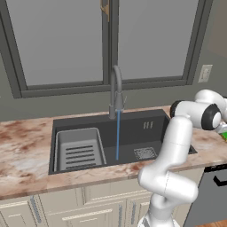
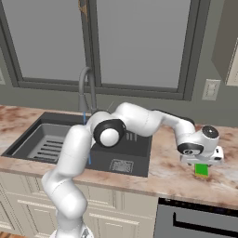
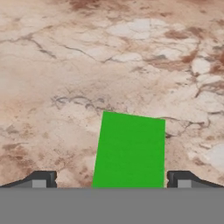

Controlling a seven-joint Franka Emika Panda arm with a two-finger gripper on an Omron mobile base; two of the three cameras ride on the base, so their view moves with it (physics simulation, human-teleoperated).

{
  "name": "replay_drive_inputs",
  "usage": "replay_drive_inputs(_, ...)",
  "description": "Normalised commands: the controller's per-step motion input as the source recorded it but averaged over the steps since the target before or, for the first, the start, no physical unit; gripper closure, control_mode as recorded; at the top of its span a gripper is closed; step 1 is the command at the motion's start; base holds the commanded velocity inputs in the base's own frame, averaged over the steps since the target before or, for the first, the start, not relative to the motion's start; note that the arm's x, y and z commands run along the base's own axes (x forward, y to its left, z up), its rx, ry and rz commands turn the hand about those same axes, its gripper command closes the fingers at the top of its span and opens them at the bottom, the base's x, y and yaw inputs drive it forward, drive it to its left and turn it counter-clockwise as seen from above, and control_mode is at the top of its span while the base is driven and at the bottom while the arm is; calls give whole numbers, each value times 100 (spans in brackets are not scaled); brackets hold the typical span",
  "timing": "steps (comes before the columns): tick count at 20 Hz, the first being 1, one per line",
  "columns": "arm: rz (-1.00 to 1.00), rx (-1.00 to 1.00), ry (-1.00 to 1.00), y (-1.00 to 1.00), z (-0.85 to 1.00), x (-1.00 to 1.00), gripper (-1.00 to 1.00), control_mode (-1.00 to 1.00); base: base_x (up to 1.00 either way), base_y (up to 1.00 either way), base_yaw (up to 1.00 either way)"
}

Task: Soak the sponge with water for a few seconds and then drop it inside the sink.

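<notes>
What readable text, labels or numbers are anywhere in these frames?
None. The sponge is plain green, and the counter, the sink, the faucet and the wall outlet carry no lettering, brand or number.

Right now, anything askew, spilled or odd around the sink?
Nothing spilled or damaged. The water runs straight into the sink with nothing under it. The sponge lies flat on the counter right of the sink, between the open gripper fingers, not yet gripped.
</notes>
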Motion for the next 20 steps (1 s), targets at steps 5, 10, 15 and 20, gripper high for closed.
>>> replay_drive_inputs(5,0,0,0,-10,-1,7,-100,-100,0,0,0)
replay_drive_inputs(10,0,0,0,-20,0,0,-100,-100,0,0,0)
replay_drive_inputs(15,0,0,0,-5,0,0,-100,-100,0,0,0)
replay_drive_inputs(20,0,0,0,0,0,0,-100,-100,0,0,0)
